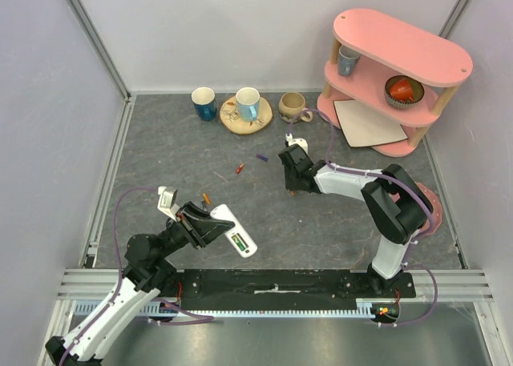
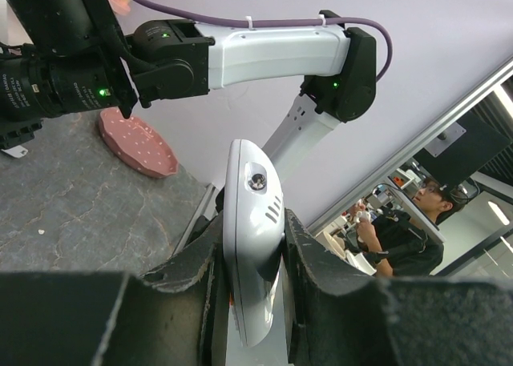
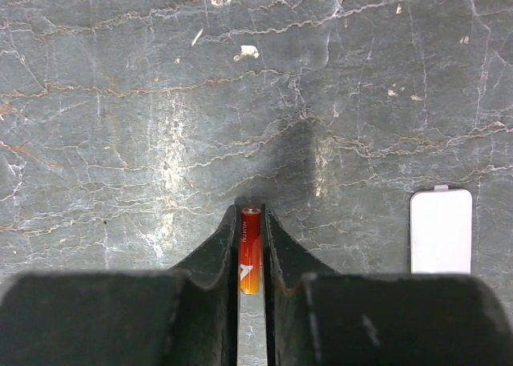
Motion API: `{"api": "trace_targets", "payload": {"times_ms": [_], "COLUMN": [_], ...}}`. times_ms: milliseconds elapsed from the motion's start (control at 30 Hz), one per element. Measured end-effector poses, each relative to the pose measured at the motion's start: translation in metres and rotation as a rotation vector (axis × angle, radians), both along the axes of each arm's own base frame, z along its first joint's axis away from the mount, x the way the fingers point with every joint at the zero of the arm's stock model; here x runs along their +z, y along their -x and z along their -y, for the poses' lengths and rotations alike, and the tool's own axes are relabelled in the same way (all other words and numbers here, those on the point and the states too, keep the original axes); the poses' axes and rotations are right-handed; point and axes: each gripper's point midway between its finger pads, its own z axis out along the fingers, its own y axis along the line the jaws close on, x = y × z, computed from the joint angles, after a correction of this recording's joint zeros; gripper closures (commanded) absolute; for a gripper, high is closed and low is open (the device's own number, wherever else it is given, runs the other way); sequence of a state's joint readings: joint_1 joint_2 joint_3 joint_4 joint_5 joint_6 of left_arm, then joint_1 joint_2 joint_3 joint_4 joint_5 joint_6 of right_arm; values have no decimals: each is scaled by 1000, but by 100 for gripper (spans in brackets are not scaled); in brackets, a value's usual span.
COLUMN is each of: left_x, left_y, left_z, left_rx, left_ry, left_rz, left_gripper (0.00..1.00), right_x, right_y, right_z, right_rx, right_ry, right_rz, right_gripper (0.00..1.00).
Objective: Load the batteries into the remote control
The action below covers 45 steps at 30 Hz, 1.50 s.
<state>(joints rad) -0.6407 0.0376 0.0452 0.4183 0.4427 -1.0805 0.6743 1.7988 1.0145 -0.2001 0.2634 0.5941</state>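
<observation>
Battery point(image 3: 250, 250), red-orange, is sitting clamped between the right jaws, its long axis running along the fingers, just above the bench point(image 3: 120, 102). The left jaws are clenching the remote control point(image 1: 234, 231) by its flat faces at the near left. In the top view the remote control is lying diagonally, its compartment facing up and a green cell point(image 1: 238, 240) apparently sitting in it. From the right jaws it is lying leftward and nearer the arm bases. By my judgement the right arm is needing to swing across and turn its load parallel to that slot.
</observation>
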Motion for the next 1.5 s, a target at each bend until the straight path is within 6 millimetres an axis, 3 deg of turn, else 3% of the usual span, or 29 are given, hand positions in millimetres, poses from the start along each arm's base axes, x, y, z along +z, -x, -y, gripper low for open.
{"api": "trace_targets", "payload": {"times_ms": [67,300,500,567,767,900,967,1100,1333,1500], "left_x": [0,-2,-17,-23,-44,-58,-64,-67,-49,-45], "left_y": [-1,-4,-17,-22,-38,-51,-57,-66,-77,-83], "left_z": [0,3,11,14,24,30,34,41,43,44], "left_rx": [0,2,8,10,25,40,44,41,59,69], "left_ry": [-1,-9,-54,-72,-122,-150,-159,-159,-80,-53], "left_rz": [-2,-13,-76,-103,-177,-228,-250,-279,-262,-293], "left_gripper": [98,98,98,98,98,98,98,98,98,98], "right_x": [0,2,12,32,139,191,205,213,246,257], "right_y": [0,3,48,57,53,65,73,92,130,142], "right_z": [0,0,12,14,0,-6,-11,-24,-41,-53], "right_rx": [0,11,86,115,192,246,290,374,484,493], "right_ry": [1,-15,-66,-101,-274,-338,-348,-355,-479,-552], "right_rz": [1,-4,-49,-16,270,422,466,486,548,585], "right_gripper": [100,100,100,100,100,100,100,100,100,100]}}
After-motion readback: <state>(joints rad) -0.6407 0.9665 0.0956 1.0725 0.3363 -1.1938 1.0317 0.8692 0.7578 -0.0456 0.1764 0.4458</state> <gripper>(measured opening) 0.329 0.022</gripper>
